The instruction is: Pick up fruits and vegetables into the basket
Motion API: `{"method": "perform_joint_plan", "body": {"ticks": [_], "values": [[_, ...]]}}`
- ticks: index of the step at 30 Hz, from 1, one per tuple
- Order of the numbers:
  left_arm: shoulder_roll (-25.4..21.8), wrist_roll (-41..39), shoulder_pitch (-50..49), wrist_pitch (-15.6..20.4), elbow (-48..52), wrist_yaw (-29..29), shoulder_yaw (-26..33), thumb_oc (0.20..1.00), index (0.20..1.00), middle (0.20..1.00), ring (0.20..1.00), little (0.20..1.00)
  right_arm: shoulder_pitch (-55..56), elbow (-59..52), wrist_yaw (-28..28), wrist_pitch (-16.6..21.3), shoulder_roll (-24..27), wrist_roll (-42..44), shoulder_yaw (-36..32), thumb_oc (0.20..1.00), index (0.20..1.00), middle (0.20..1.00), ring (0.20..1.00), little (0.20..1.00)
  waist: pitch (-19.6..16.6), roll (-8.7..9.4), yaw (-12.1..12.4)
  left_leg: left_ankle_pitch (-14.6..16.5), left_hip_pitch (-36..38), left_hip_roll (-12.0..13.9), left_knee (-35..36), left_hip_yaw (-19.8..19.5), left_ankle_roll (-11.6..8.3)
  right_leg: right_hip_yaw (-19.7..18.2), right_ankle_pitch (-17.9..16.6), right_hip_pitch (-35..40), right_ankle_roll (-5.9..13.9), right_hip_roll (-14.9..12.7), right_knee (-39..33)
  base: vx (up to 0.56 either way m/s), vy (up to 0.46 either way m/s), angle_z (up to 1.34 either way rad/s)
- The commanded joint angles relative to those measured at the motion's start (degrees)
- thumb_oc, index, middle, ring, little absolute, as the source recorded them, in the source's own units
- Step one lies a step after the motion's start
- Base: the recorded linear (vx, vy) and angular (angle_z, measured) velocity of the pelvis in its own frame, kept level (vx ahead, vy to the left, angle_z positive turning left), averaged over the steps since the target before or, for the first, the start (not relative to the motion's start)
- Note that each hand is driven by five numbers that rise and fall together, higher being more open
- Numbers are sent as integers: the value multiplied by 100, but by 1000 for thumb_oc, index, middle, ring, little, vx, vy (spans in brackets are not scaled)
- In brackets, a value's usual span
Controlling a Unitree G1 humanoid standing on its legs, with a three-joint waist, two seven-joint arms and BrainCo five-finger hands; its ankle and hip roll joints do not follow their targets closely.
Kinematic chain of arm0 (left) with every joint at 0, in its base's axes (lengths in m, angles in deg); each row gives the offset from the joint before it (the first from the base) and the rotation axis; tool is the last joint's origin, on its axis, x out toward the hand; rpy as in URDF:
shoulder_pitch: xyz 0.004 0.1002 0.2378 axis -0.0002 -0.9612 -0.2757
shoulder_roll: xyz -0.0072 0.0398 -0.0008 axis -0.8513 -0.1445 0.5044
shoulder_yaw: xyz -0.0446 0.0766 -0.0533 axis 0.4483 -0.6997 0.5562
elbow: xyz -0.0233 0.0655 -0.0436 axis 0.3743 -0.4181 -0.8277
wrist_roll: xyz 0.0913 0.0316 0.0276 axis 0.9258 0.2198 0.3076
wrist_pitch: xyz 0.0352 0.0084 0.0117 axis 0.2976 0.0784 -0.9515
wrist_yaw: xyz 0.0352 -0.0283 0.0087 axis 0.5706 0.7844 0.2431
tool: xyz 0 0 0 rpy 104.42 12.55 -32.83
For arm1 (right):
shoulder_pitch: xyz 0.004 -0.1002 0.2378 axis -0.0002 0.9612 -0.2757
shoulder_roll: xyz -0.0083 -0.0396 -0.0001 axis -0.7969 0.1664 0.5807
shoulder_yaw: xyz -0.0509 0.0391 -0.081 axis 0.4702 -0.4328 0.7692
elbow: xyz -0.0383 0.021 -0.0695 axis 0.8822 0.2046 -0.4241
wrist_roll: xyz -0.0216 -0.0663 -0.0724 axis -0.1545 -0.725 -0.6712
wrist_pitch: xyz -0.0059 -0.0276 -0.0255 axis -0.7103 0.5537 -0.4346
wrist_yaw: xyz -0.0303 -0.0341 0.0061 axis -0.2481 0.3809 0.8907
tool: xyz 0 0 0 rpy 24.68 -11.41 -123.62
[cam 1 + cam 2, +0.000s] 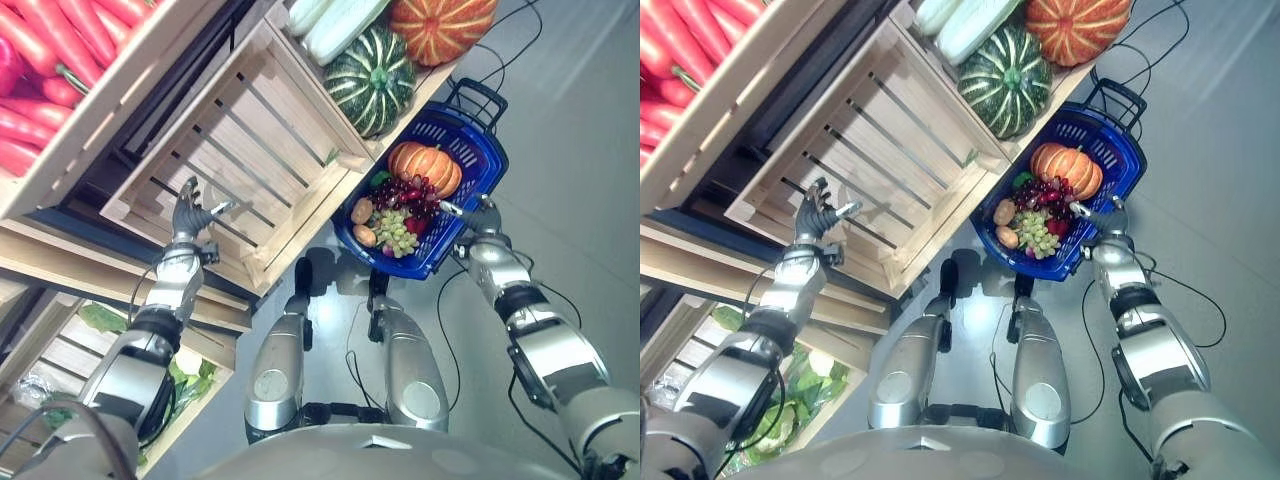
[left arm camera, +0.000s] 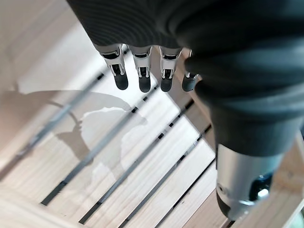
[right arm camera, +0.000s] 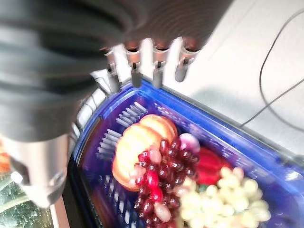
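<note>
Green-striped squash [image 1: 372, 78] sits in the neighbouring crate, beyond the left robot hand [image 1: 190, 212], fingers relaxed, empty. Right robot hand [image 1: 480, 217] is open above the blue basket [image 1: 480, 140].

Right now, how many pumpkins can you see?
3: an orange pumpkin in the blue basket, a green striped pumpkin and an orange striped pumpkin on the shelf. Others may be hidden.

Wooden slatted crate [image 1: 235, 150] at centre, tilted toward viewer, nothing inside, dark gaps between floor slats. Second wooden crate [image 1: 95, 105] just beside it at upper left, sharing display stand. Lower wooden shelf [image 1: 60, 265] runs beneath both crates. Another slatted crate [image 1: 60, 355] at lower left under that shelf. Pale grey floor [image 1: 590, 150] on right side.
</note>
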State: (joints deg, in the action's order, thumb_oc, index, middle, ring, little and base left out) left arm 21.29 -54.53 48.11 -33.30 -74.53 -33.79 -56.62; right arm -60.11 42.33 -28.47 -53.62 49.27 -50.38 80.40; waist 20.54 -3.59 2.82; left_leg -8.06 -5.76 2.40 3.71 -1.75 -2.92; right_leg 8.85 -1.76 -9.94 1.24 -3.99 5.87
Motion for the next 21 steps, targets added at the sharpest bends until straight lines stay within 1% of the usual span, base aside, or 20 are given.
{"method": "perform_joint_plan", "body": {"ticks": [1,2,5,7,10,11,12,13,14,16,17,21], "values": [[3,500,-193,50,-184,396,166,1000,1000,1000,1000,1000,325,-52,110,433,46,-302,-156,1000,1000,1000,1000,1000,-603,249,-14,639,116,-391,-316,101,7,-91,-78,555,512,-212,-468,190,-1,3],[48,635,-404,9,-260,539,233,1000,1000,1000,1000,1000,598,-53,148,479,-19,-372,-241,1000,1000,1000,1000,1000,-738,250,-9,655,229,-373,-269,102,19,-90,-72,653,516,-207,-503,178,-2,5],[226,977,-890,-100,-678,818,354,1000,1000,1000,1000,1000,1131,154,304,388,-284,-554,-436,1000,1000,1000,1000,1000,-1123,278,-28,709,546,-336,-172,111,58,-149,-46,945,530,-172,-592,252,-3,13],[308,1193,-1092,-381,-1056,992,408,1000,1000,1000,1000,1000,1351,432,391,359,-453,-627,-492,1000,1000,1000,1000,1000,-1281,299,-36,725,719,-312,-79,129,68,-169,-26,1107,540,-151,-656,170,-9,3],[415,1548,-1255,-714,-1807,1176,434,1000,1000,1000,1000,1000,1585,955,642,194,-654,-842,-569,1000,1000,1000,1000,1000,-1441,329,-71,758,902,-271,28,168,70,-191,30,1277,557,-130,-706,113,-9,3],[442,1559,-1271,-711,-1930,1208,435,1000,1000,1000,1000,1000,1617,1033,680,176,-679,-873,-576,1000,1000,1000,1000,1000,-1457,331,-81,763,925,-262,36,177,68,-193,37,1298,559,-128,-708,82,2,6],[492,1594,-1296,-789,-2123,1297,444,1000,1000,1000,1000,1000,1674,1177,779,45,-727,-957,-587,1000,1000,1000,1000,1000,-1482,336,-98,779,966,-249,44,189,65,-201,55,1338,558,-123,-713,66,9,5],[540,1636,-1329,-990,-2285,1427,452,1000,1000,1000,1000,1000,1739,1362,832,-96,-776,-1017,-593,1000,1000,1000,1000,1000,-1499,342,-109,804,1009,-242,43,191,66,-206,79,1381,548,-118,-718,64,11,4],[570,1645,-1355,-1037,-2359,1468,463,1000,1000,1000,1000,1000,1775,1466,857,-125,-796,-1025,-606,1000,1000,1000,1000,1000,-1506,343,-116,815,1028,-239,41,197,67,-208,84,1398,548,-118,-720,61,15,1],[663,1720,-1457,-1222,-2558,1562,531,1000,1000,1000,1000,1000,1913,1774,964,-320,-850,-1316,-649,1000,1000,1000,1000,1000,-1524,345,-146,857,1081,-222,30,247,73,-231,86,1453,553,-125,-754,40,16,-2],[683,1724,-1478,-1271,-2604,1582,544,1000,1000,1000,1000,1000,1949,1876,1022,-404,-855,-1416,-643,1000,1000,1000,1000,1000,-1525,345,-150,864,1091,-217,28,254,72,-234,82,1468,551,-125,-769,19,12,-9],[732,1420,-1494,-1400,-2670,1636,582,1000,1000,1000,1000,1000,2027,2084,1242,-540,-853,-1502,-637,1000,1000,1000,1000,1000,-1512,321,-174,912,1148,-206,39,247,64,-250,76,1521,556,-131,-842,11,7,-5]]}}
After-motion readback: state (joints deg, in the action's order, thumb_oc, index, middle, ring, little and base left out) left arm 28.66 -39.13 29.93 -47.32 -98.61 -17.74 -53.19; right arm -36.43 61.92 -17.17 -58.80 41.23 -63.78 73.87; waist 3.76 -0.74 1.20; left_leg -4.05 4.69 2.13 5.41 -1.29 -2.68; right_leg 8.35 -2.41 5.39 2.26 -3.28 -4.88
